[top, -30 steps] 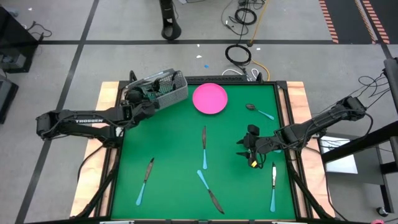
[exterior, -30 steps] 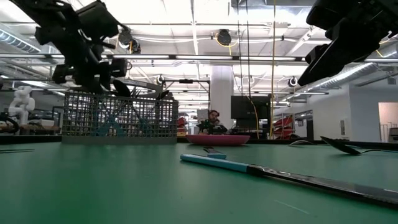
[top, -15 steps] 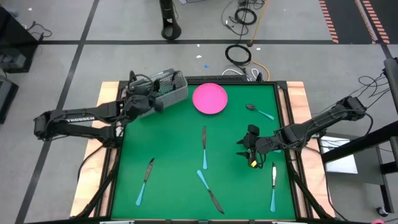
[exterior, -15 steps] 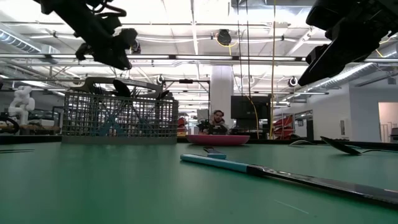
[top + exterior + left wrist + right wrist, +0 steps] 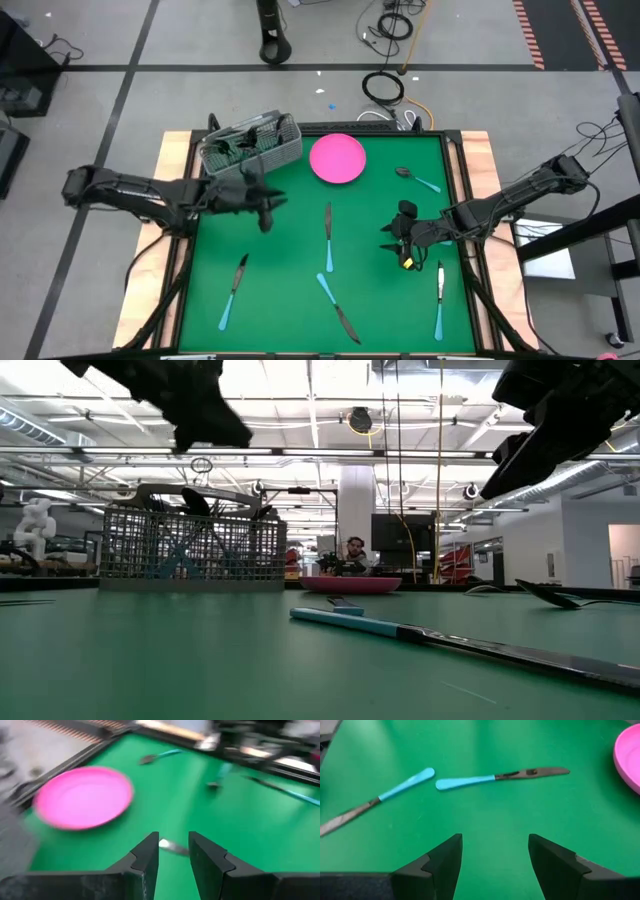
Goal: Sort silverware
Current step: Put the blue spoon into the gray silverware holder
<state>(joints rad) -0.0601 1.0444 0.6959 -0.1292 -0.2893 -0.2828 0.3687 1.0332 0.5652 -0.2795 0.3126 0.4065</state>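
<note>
Blue-handled silverware lies scattered on the green bench (image 5: 290, 290): a knife (image 5: 327, 237) at the middle, another knife (image 5: 337, 307) toward the near edge, a third (image 5: 232, 291) near the left edge, a fourth (image 5: 439, 300) by the right edge and a spoon (image 5: 417, 179) toward the far right corner. More pieces stand in the mesh basket (image 5: 250, 146) at the far left corner, beside the pink plate (image 5: 337, 158). The left end effector (image 5: 266, 205) hovers near the basket, fingers slightly parted, holding nothing. The right end effector (image 5: 392, 238) hangs near the right edge, fingers spread wide, empty.

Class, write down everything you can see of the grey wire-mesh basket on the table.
The wire-mesh basket is a grey, boxy grid with an open top, standing upright at the table's far left corner, set askew to the edge. Dark and light blue utensil handles show through its mesh. The pink plate lies beside it, apart. No gripper touches it.
</note>
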